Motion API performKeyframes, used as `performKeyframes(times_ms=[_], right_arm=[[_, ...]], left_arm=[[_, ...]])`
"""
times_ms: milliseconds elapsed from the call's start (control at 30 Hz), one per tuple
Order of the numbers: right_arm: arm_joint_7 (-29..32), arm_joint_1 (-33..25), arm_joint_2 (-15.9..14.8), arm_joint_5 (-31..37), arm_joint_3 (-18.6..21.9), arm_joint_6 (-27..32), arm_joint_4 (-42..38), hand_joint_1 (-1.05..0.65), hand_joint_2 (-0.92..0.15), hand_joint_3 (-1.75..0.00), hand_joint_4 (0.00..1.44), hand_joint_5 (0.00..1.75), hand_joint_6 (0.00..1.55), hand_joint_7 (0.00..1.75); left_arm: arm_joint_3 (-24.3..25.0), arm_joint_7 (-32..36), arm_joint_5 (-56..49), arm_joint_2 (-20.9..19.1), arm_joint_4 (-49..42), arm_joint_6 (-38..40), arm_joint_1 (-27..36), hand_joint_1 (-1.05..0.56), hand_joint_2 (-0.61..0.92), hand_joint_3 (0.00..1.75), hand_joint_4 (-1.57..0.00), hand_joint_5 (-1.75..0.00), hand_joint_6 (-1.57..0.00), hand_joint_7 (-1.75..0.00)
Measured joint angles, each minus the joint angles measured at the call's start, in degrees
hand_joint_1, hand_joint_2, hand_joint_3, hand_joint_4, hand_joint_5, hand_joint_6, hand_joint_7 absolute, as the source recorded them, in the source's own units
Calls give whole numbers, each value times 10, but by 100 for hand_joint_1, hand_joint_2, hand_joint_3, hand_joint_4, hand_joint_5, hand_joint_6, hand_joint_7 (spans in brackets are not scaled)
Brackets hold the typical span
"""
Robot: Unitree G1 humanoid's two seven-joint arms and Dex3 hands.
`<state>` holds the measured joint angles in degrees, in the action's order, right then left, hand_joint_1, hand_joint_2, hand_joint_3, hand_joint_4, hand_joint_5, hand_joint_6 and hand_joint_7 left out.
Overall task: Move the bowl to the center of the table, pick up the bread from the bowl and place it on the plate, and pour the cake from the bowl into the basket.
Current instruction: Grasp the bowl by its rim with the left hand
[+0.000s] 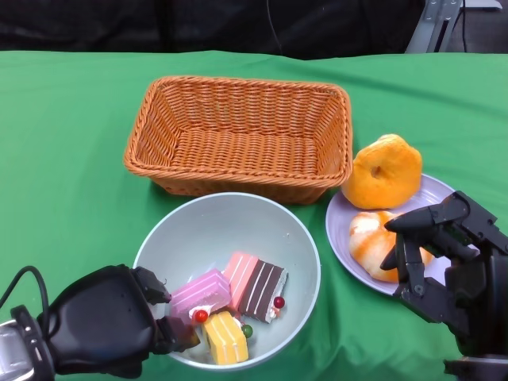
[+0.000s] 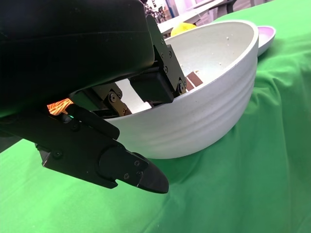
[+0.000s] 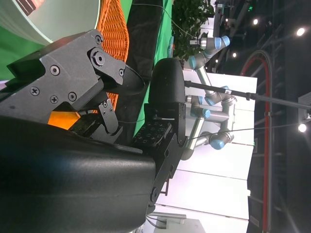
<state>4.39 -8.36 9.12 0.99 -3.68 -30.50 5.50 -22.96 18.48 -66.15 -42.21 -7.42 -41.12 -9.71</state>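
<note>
Four cake slices (image 1: 230,302) lie in the pale bowl (image 1: 198,230), which sits near the table's middle, directly in front of the wicker basket (image 1: 238,131) and just beside the lilac plate (image 1: 432,190). Two bread pieces rest on that plate: a round orange loaf (image 1: 385,169) at its far side and a striped roll (image 1: 373,242) nearer the robot. No bread remains visible in the bowl, so the transfer appears complete and only the pour is outstanding.

Left hand (image 1: 107,321) straddles the bowl's near-left rim; in the left wrist view, fingers (image 2: 155,80) reach over the rim inside while another lies outside against the wall. That position suits tipping the bowl forward toward the basket.

Right hand (image 1: 444,258) hovers over the plate's near edge, fingers nearly closed, holding nothing; it is well placed to withdraw.

Green cloth (image 1: 71,159) covers the table. A further robot arm (image 3: 209,48) stands in the background.
</note>
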Motion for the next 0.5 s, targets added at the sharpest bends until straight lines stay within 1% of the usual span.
performKeyframes(times_ms=[67,200,233,367,500], right_arm=[[2,0,0,1,0,-3,0,-10,-58,-101,87,157,83,114],[-3,0,0,-3,-2,-4,0,-10,-59,-99,86,157,82,113],[-4,0,0,-4,-2,-4,0,-10,-59,-98,86,157,82,113],[-7,0,0,-5,-2,-4,-1,-9,-60,-96,86,156,83,112],[-8,0,0,-5,-2,-6,-4,-9,-61,-94,86,156,83,111]], left_arm=[[-2,6,1,4,-3,6,0,-54,85,0,-90,-3,-86,-1],[-16,67,8,25,-40,0,-6,-48,78,0,-98,-5,-94,-3],[-19,83,11,32,-52,-6,-9,-43,77,0,-101,-5,-97,-4],[-39,150,15,57,-115,-30,-32,-34,76,0,-109,-5,-103,-4],[-69,232,6,92,-203,-40,-74,-28,79,1,-113,-5,-107,-3]])
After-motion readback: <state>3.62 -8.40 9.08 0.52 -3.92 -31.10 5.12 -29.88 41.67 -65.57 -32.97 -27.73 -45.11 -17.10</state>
